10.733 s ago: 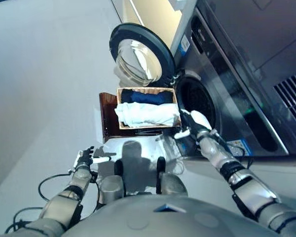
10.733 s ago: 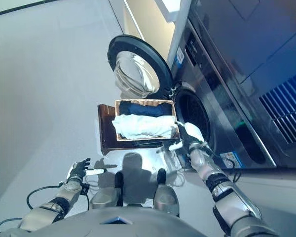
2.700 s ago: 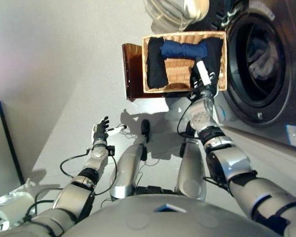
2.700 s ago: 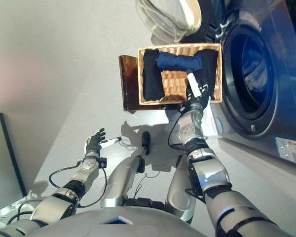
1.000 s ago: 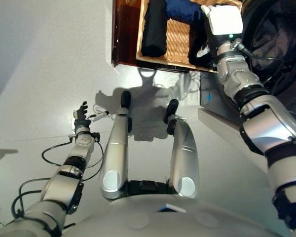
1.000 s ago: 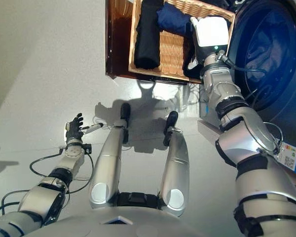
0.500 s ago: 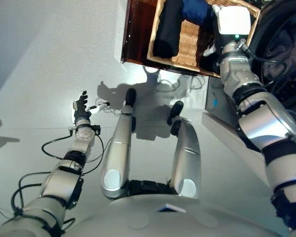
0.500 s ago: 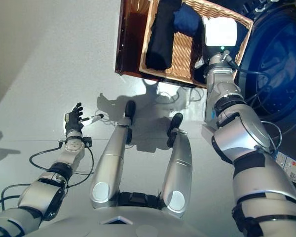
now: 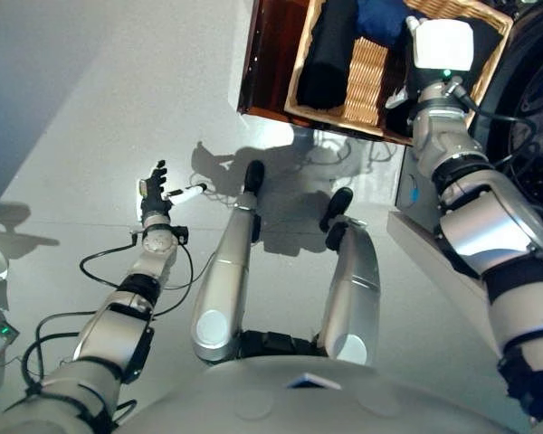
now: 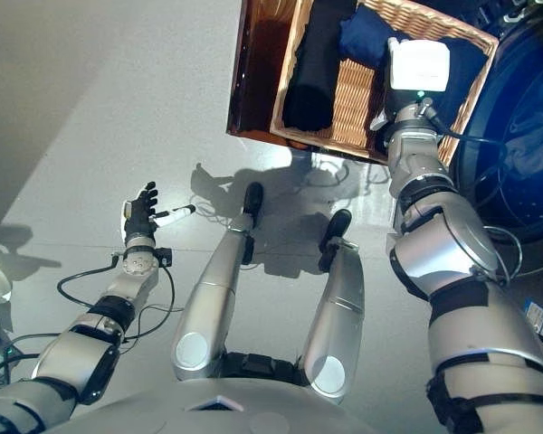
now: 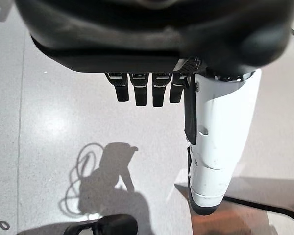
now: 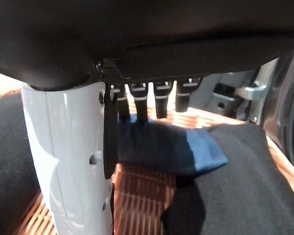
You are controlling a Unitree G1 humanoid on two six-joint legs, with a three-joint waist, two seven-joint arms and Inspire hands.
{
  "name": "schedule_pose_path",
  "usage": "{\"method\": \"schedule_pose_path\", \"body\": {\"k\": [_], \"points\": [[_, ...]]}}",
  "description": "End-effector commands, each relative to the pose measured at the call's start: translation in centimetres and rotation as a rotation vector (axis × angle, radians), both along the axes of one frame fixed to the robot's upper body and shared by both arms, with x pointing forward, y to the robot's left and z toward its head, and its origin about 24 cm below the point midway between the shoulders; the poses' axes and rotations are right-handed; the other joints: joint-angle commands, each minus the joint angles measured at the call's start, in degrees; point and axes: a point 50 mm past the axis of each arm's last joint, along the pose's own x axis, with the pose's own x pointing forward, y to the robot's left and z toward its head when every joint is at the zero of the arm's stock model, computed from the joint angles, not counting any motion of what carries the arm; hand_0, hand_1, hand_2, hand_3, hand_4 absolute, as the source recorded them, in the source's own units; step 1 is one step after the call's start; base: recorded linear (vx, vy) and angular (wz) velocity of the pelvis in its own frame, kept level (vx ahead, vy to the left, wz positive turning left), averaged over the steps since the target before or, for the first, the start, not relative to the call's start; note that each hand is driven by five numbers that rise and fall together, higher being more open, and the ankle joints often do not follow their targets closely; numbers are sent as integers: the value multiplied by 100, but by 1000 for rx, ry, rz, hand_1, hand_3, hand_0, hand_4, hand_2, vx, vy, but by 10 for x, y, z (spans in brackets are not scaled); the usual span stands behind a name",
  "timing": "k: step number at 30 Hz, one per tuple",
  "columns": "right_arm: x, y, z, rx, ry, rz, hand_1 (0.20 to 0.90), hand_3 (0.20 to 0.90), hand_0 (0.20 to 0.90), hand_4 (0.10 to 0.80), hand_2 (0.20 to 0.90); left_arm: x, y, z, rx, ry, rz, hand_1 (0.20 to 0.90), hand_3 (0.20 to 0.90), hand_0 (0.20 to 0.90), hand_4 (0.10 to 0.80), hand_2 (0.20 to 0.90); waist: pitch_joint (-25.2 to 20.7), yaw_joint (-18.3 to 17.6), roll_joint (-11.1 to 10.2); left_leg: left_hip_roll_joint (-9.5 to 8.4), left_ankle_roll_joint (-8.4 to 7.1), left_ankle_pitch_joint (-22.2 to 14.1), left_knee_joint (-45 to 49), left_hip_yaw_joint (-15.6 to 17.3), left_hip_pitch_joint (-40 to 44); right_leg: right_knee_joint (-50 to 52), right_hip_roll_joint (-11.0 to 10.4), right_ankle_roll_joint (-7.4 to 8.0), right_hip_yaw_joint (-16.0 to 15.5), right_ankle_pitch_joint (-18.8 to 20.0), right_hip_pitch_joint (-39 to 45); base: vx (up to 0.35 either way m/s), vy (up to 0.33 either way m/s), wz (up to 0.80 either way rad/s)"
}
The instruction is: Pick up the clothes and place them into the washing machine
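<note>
Clothes remained in the wicker basket [image 10: 344, 99]: black roll [image 10: 312, 77], blue bundle [image 12: 171, 147], black garment [image 12: 235, 181]. Right hand [image 10: 407, 86] hovered above with fingers straight, empty; left hand [image 10: 143, 215] idle, spread. Grasping appeared next.

The right arm reaches forward, its forearm and wrist extended over the near rim of the wicker basket [image 10: 471, 99], which serves as the landmark. The right hand [image 12: 152, 100] hangs above the basket's inside with its fingers straight and spread in a row, the white-covered thumb standing apart beside them, holding nothing. The left arm stretches out low, well apart from the basket on the robot's left. The left hand [image 9: 153, 191] is relaxed, fingers straight, thumb pointing toward the basket's side, empty.
</note>
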Motion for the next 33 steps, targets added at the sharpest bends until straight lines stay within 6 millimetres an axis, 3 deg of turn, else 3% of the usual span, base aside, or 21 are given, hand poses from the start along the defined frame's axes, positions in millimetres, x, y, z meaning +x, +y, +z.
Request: {"method": "schedule_pose_path", "body": {"k": [1, 5, 6, 7, 8, 9, 10, 23, 32, 33], "points": [[-3, -30, 38, -20, -142, -92, 900, 900, 900, 800, 900, -5, 9, 5, 11, -62, 50, 900, 900, 900, 800, 900, -251, 55, 214, -158, -146, -619, 510, 236, -79, -237, 227, 202, 239, 156, 87, 2, -22, 4], [-5, -34, 35, -27, -130, -112, 900, 900, 900, 800, 900, -7, 8, 3, 12, -58, 49, 900, 900, 900, 800, 900, -246, 77, 281, -177, -149, -596, 501, 222, -146, -187, 220, 196, 241, 127, 17, 5, -21, 5], [-6, -37, 33, -36, -123, -124, 711, 711, 711, 665, 711, -7, 8, 2, 14, -54, 49, 900, 900, 900, 800, 900, -250, 84, 312, -186, -155, -581, 477, 213, -161, -178, 223, 194, 250, 116, -11, 3, -13, 4], [-6, -37, 33, -36, -123, -124, 711, 711, 711, 665, 711, -7, 8, 2, 14, -54, 49, 900, 900, 900, 800, 900, -251, 84, 312, -186, -155, -580, 476, 213, -162, -178, 223, 194, 250, 116, -12, 7, -10, 4], [-6, -38, 34, -39, -125, -128, 417, 417, 417, 455, 417, -7, 8, 2, 15, -53, 49, 900, 900, 900, 800, 900, -254, 82, 319, -191, -158, -574, 467, 206, -175, -177, 220, 195, 251, 114, -18, 0, 0, 0], [-6, -38, 34, -39, -125, -128, 258, 258, 258, 341, 258, -7, 8, 2, 15, -53, 49, 900, 900, 900, 800, 900, -254, 82, 320, -192, -158, -573, 467, 205, -176, -177, 220, 195, 251, 114, -19, 0, 0, 0], [-7, -39, 32, -48, -118, -130, 200, 200, 200, 300, 200, -8, 8, 1, 15, -50, 49, 900, 900, 900, 800, 900, -262, 95, 339, -201, -162, -558, 452, 198, -197, -162, 210, 195, 250, 111, -47, 0, 0, 0], [-9, -39, 30, -69, -134, -133, 200, 200, 200, 300, 200, -11, 8, -2, 27, -40, 52, 900, 900, 900, 800, 900, -321, 63, 387, -220, -182, -449, 224, 191, -28, -262, 226, 175, 251, 143, 42, 0, 0, 0], [-8, -39, 39, -9, -195, -126, 200, 200, 200, 300, 200, -14, 10, -5, 27, -22, 55, 900, 900, 900, 800, 900, -347, 20, 370, -204, -199, -295, -220, 242, 451, -709, 285, 192, 260, 285, 475, -5, -1, -2], [-7, -37, 44, 18, -222, -109, 200, 200, 200, 300, 200, -16, 12, -7, 28, -14, 60, 900, 900, 900, 800, 900, -363, -10, 354, -192, -191, -72, -360, 271, 498, -908, 308, 165, 249, 519, 537, 22, -16, -6]]}}
